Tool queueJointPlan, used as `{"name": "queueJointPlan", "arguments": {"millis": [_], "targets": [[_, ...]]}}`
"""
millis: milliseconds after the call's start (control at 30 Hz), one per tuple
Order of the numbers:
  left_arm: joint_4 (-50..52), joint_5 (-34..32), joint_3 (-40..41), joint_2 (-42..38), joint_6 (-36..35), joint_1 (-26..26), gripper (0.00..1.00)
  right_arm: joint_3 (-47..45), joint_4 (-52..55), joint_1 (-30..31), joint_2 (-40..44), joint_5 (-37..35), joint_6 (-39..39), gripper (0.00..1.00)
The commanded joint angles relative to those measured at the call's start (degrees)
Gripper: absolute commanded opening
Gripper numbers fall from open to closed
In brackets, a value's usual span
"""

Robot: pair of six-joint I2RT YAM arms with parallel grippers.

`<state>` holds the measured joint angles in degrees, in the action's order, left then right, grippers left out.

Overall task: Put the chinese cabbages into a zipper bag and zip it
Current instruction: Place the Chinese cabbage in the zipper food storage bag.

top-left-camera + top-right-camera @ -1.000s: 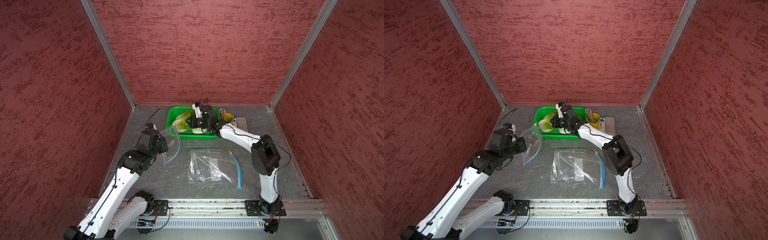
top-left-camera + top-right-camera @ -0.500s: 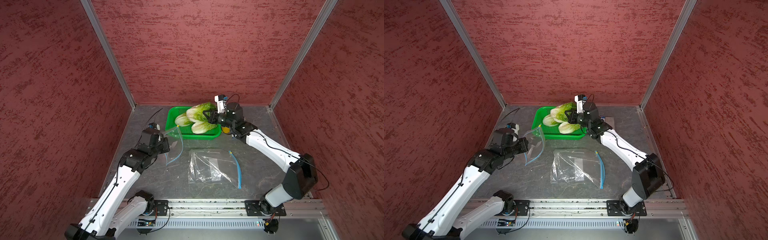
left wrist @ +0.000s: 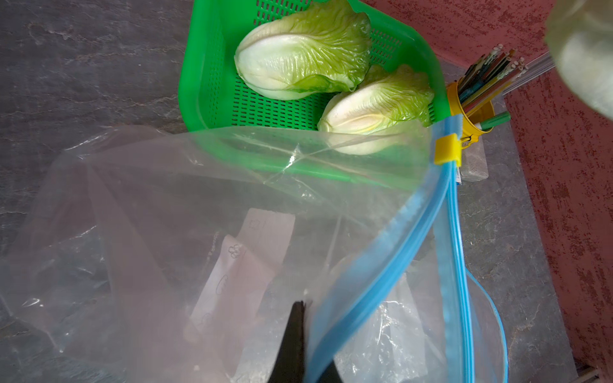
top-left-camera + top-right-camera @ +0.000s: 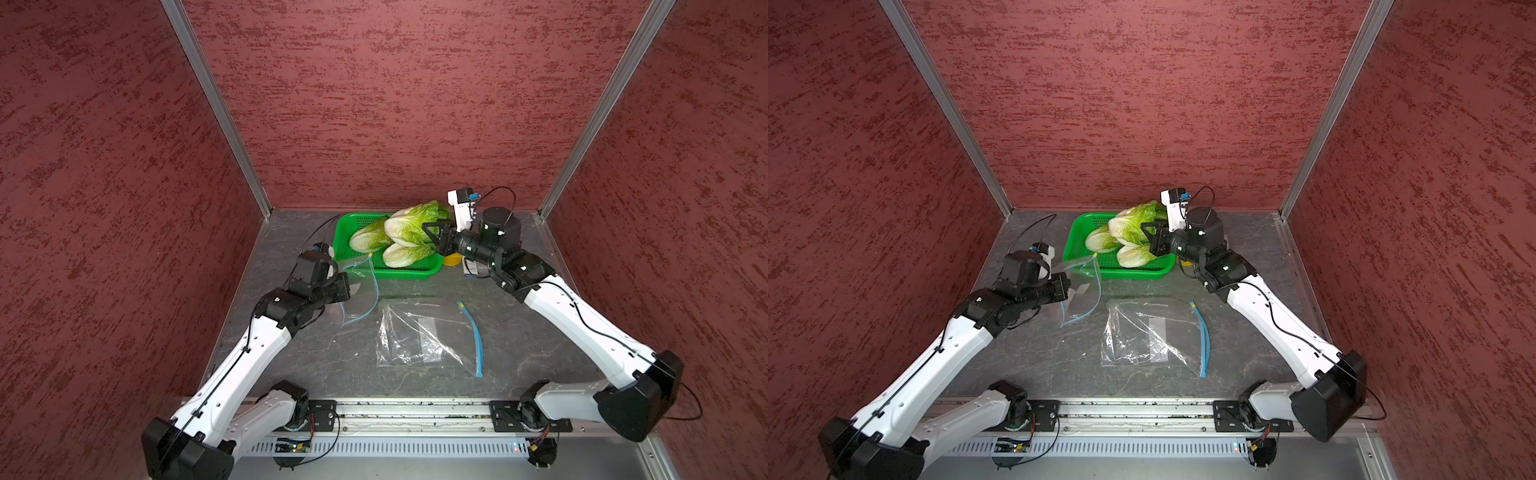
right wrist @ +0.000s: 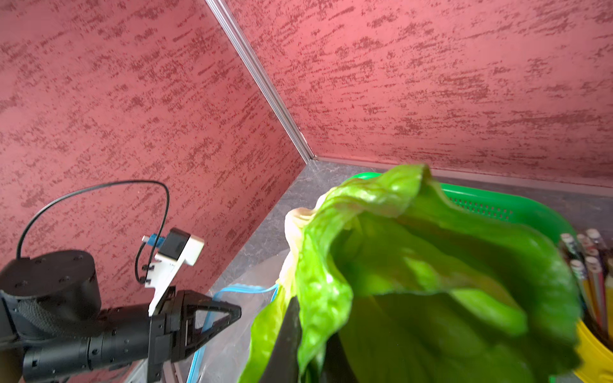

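Pale-green chinese cabbages (image 4: 401, 254) number three: two lie in the green basket (image 4: 399, 274) at the far edge of the table (image 4: 324, 365), and the third cabbage (image 4: 409, 226) is held up above them. Zipper bags number two: one flat bag (image 4: 419, 332) lies mid-table, and one held bag (image 4: 360, 291) is up toward the left edge. One yellow cup (image 4: 452, 260) of pencils stands just beside the basket, mostly hidden behind the right arm (image 4: 582, 320).

The right claw (image 4: 432, 240) pinches the third cabbage at its leafy end. In the right wrist view those leaves are blurred and cover most of the fingers. The left claw (image 4: 348, 286) is pressed together on the held bag's edge. The bag's mouth gapes, with its yellow slider (image 3: 447, 149) at the end nearest the basket. In the left wrist view the film veils part of one basket cabbage (image 3: 374, 106).
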<state>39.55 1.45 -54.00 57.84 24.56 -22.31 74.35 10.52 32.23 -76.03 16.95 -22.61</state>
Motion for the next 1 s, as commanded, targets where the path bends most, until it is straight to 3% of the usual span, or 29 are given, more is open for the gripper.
{"name": "queueJointPlan", "arguments": {"millis": [0,567,967], "targets": [[-2.06,0.27,-0.38,1.15,-0.26,-0.68,0.00,2.32,2.57,1.17,1.64,2.11,3.54,0.08],[-2.28,-2.40,-1.51,2.25,3.29,-1.69,0.00,-0.67,3.85,9.33,5.50,8.28,4.75,0.07],[-1.61,-2.51,-3.10,0.40,4.19,-1.69,0.00,-3.06,3.78,14.75,3.37,4.20,4.82,0.05]]}}
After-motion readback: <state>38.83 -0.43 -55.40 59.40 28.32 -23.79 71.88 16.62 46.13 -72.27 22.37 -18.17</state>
